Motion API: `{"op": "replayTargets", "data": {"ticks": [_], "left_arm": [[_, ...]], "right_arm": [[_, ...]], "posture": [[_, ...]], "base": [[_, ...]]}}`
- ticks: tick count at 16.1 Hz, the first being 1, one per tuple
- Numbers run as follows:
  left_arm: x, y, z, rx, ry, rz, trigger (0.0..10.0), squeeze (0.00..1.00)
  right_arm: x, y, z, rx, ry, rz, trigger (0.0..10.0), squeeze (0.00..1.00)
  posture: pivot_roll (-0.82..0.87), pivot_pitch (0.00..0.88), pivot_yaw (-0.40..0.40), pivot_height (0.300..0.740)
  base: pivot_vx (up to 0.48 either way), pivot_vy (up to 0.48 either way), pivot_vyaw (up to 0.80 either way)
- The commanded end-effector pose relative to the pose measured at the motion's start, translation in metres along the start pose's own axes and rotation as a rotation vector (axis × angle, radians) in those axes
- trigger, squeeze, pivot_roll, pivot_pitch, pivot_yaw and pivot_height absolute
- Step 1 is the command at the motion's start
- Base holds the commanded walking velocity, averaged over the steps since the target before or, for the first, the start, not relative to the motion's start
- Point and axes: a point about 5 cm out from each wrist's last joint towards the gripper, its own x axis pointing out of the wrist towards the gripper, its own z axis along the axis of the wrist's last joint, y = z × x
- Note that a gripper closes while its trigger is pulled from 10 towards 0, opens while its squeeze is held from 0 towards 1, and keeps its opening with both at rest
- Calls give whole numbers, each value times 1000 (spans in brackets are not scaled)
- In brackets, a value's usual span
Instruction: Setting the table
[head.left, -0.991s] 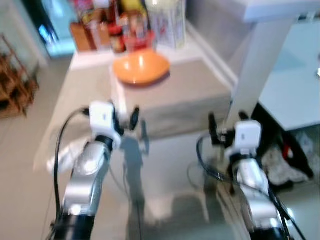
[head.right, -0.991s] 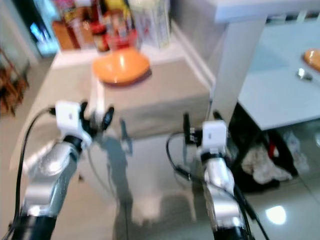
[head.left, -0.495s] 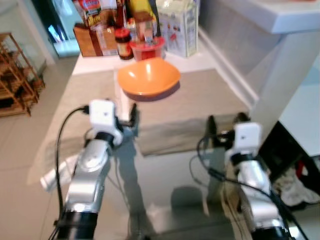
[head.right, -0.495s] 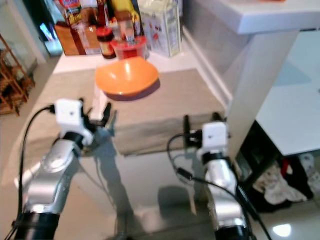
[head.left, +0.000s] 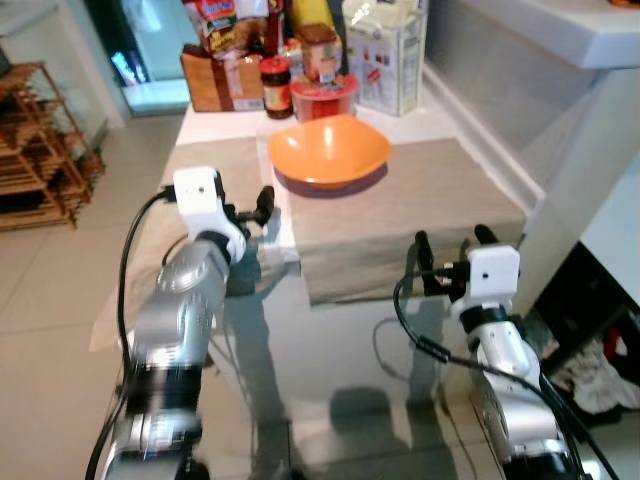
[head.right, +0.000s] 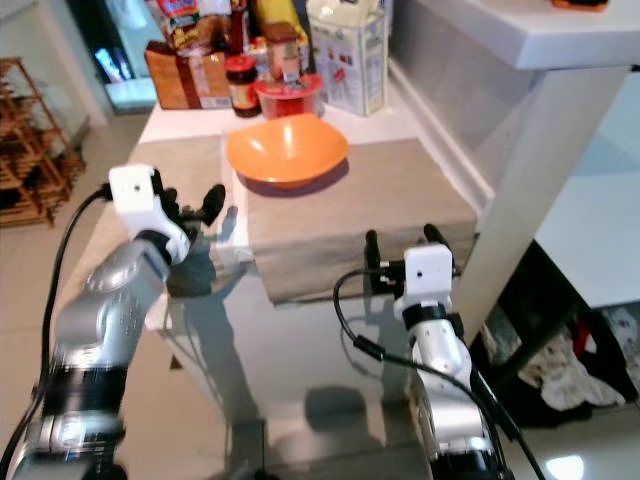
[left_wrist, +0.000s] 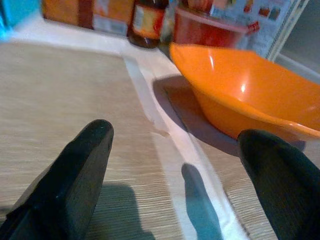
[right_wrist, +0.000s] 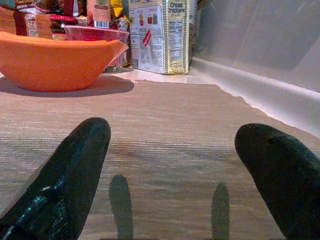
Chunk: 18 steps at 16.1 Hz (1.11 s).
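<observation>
Setting the table has hardly begun: one shiny orange plastic bowl (head.left: 328, 151) sits on the beige woven placemat (head.left: 420, 210) on the counter (head.left: 235, 126). Both the left gripper (head.left: 248, 213) and right gripper (head.left: 450, 251) have jaws wide open, holding nothing (jars behind). Since earlier, the left gripper reached nearer the bowl.

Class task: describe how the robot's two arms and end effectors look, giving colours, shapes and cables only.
Both arms are silver with rounded, shiny segments. Each wrist carries a white boxy block. The left end effector and the right end effector each have two long black fingers with rounded tips. A black cable loops beside each arm, and the left arm is darker lower down.
</observation>
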Motion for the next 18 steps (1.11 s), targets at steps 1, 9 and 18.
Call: {"op": "replayTargets", "data": {"ticks": [1, 9, 18], "left_arm": [[11, -5, 3, -44, 42, -22, 10000, 0], [52, -24, 34, -209, 121, -26, 10000, 0], [58, -36, 9, -74, 298, -22, 0, 0]], "right_arm": [[-1, 4, 2, 13, -3, 13, 10000, 0], [-38, -9, -3, -18, 56, -19, 10000, 0], [-48, -10, -1, -22, 96, -15, 10000, 0]], "posture": [[-138, 0, 88, 722], [-224, 15, 108, 722], [-236, 45, 112, 722]], "base": [[0, 0, 0], [0, 0, 0], [0, 0, 0]]}}
